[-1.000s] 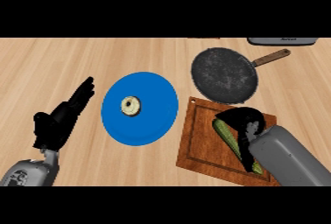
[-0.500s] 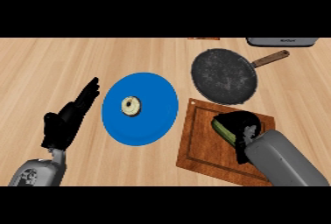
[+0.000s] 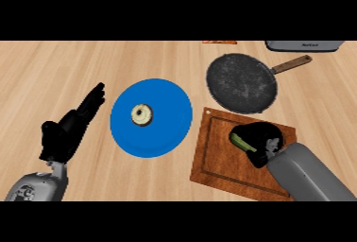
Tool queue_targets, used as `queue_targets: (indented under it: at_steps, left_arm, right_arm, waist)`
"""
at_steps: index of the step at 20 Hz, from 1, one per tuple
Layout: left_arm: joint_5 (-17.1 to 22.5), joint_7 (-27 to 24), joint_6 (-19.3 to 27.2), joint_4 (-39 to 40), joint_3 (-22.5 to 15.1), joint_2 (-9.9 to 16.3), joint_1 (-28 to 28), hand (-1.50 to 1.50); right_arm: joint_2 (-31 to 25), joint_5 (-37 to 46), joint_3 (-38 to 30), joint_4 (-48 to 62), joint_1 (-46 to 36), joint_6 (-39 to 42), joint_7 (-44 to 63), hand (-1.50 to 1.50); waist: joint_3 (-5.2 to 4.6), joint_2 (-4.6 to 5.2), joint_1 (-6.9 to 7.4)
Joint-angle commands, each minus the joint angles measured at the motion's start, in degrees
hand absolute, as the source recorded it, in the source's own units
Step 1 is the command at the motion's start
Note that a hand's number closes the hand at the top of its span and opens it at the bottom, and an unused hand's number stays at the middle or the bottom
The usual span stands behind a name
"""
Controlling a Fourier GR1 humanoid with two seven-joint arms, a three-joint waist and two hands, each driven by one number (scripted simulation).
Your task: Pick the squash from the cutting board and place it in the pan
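A green squash (image 3: 241,141) lies on the brown cutting board (image 3: 216,160) at the lower right, mostly hidden. My right hand (image 3: 263,140) is curled round it, with only the squash's left end showing. The dark round pan (image 3: 242,82) with a wooden handle sits just beyond the board, nothing in it. My left hand (image 3: 70,127) rests open at the left, fingers up, well away from the board.
A blue plate (image 3: 167,127) with a small bagel (image 3: 142,114) on it lies between my hands, left of the board. A grey appliance (image 3: 304,45) shows at the top right edge, and an orange object (image 3: 219,42) at the top edge.
My right hand has drawn back toward me over the board and closed round the squash. The left hand has shifted slightly.
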Motion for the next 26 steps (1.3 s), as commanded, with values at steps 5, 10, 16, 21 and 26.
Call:
queue_targets:
  at_steps: [5, 10, 16, 21, 26]
  left_arm:
    - [-2.41, -1.74, 0.81, 0.77, -0.22, -2.54, 1.79, 0.00]
    - [-0.51, -0.26, 0.03, 0.87, 2.24, -0.63, 1.41, 0.00]
    - [-1.40, 1.07, 0.28, -1.31, 1.26, -0.93, 1.33, 0.00]
    - [-0.51, 0.25, -0.10, -0.91, 2.44, -1.00, 1.94, 0.00]
    - [-0.65, -2.16, -2.87, 0.84, 2.94, -0.42, 1.87, 0.00]
  right_arm:
    - [-0.19, 3.78, 0.41, -10.50, 5.93, -4.58, -4.30, 1.50]
    - [2.31, 9.59, 8.97, -27.80, 12.08, -21.43, -11.62, 1.50]
    - [-2.72, 16.07, 9.77, -44.96, 21.27, -34.36, -14.62, 1.50]
    - [-7.52, 17.27, 5.63, -58.79, 28.90, -42.22, -18.50, 1.50]
    - [-5.05, 19.41, 5.06, -60.27, 36.92, -47.69, -18.02, 1.50]
  waist:
    - [0.51, 0.62, -0.72]
    - [0.66, -0.31, -2.70]
    - [0.67, -0.16, -3.02]
    - [0.62, 0.27, -2.50]
    - [0.54, 0.69, -1.02]
